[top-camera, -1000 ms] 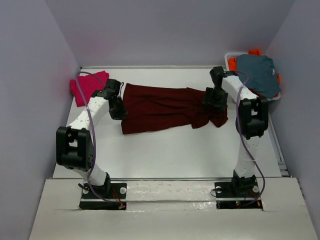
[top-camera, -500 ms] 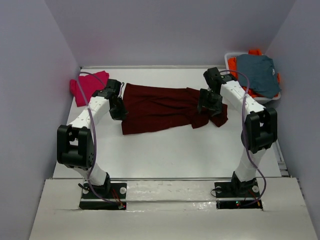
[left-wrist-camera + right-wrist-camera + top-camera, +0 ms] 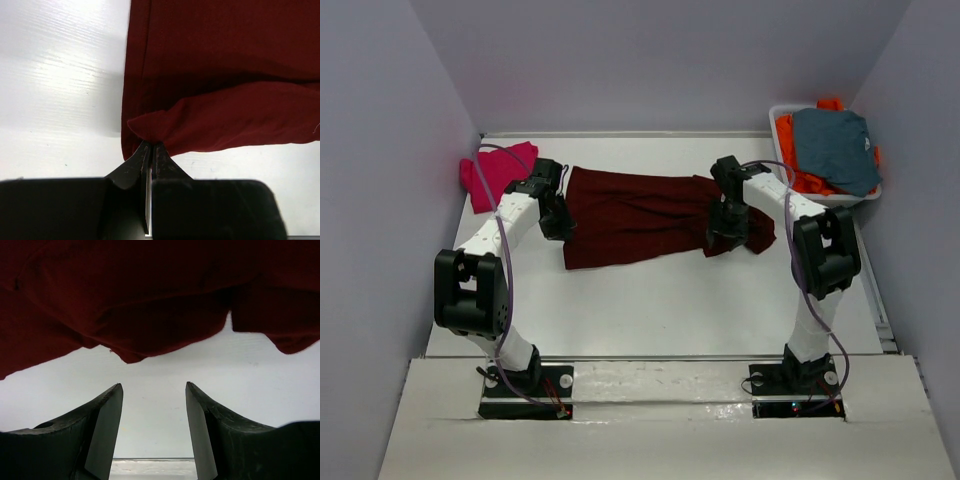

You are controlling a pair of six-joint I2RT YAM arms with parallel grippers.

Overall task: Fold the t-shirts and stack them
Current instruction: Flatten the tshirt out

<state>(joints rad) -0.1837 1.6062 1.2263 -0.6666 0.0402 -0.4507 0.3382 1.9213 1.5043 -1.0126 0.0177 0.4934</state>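
White table point(image 3: 670, 300) between lavender walls point(image 3: 660, 60) bears the maroon t-shirt point(image 3: 640, 215).

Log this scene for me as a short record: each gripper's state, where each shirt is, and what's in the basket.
left gripper: shut, pinching the left edge of the maroon t-shirt
right gripper: open, empty, at the maroon t-shirt's right end
maroon t-shirt: lying lengthwise across the table, not neatly folded
pink t-shirt: far-left corner, untouched
basket: far right, grey-blue garment on top of orange garment
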